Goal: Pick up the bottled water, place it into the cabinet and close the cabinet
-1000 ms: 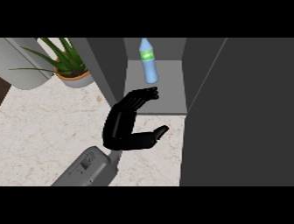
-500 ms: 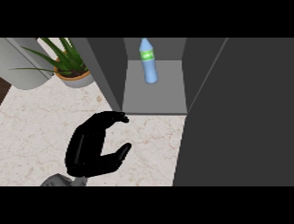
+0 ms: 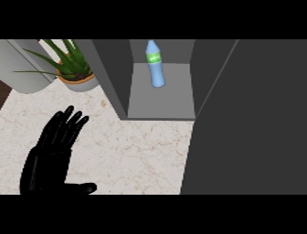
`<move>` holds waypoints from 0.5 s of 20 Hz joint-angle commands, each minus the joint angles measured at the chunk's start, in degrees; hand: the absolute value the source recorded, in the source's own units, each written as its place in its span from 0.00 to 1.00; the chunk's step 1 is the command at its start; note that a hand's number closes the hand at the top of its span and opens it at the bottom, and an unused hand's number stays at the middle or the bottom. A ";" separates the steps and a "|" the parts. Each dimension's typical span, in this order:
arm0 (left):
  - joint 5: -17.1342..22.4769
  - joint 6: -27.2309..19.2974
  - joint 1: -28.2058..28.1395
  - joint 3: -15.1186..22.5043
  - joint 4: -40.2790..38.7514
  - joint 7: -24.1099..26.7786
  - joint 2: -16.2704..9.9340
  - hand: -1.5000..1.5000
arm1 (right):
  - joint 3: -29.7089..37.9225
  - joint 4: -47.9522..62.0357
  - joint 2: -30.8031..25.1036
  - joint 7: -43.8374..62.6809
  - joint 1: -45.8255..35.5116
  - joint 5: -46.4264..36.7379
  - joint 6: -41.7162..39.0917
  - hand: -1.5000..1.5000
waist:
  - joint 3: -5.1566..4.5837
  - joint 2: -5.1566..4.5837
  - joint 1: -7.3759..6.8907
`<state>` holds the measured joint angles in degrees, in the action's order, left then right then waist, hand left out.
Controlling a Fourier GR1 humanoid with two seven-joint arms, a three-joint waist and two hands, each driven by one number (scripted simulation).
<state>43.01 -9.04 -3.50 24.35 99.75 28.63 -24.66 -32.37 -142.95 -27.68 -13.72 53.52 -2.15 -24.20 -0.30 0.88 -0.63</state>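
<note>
The dark grey cabinet [image 3: 264,119] takes up the right half of the head view, its wide front panel running from top to bottom on the right and its open compartment showing to the left of that panel. The marbled pale counter [image 3: 136,151] spreads below and left of the compartment. A light grey cylinder [image 3: 18,64] leans in at the upper left corner, and just beside it stands a potted plant [image 3: 72,68] with long green leaves in a tan-rimmed pot. The left hand [image 3: 51,157] shows at the lower left over the counter, black, palm flat, fingers straight and close together pointing up and slightly right, thumb stuck out to the right near the lower edge; it is released and grasps nothing. The right hand does not show. The bottled water [image 3: 156,64] stands upright on the compartment's grey shelf, toward the back, pale blue with a blue cap. Its green label band carries marks too small to read; no brand can be made out. The bottle sits well apart from the left hand, up and to the right of the fingertips, with the cabinet's left wall between them.
</note>
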 commanded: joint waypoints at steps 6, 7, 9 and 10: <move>5.48 5.07 -8.29 -5.60 5.37 -0.58 -6.34 0.00 | -9.77 -10.05 -4.56 8.25 -7.09 -11.50 -1.50 1.00 | -0.40 0.45 -2.13; 6.46 6.81 -7.34 -7.28 3.73 0.05 -6.77 0.00 | -9.68 -10.53 -4.56 8.01 -9.61 -10.98 -1.78 1.00 | -0.55 0.10 -2.30; 6.59 8.11 -8.91 -7.16 3.81 0.47 -7.27 0.00 | -12.27 -8.69 -4.46 9.46 -10.86 -10.45 -1.41 1.00 | -0.62 0.15 -2.73; 6.84 8.35 -10.48 -7.45 5.67 -0.17 -8.60 0.00 | -13.61 -9.87 -4.33 10.92 -10.07 -8.87 -0.62 1.00 | -0.47 0.09 -2.96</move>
<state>48.53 -2.89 -11.04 18.43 103.53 28.64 -30.79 -36.08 -143.22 -30.99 -9.55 45.86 -3.23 -21.97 -0.73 1.03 -2.64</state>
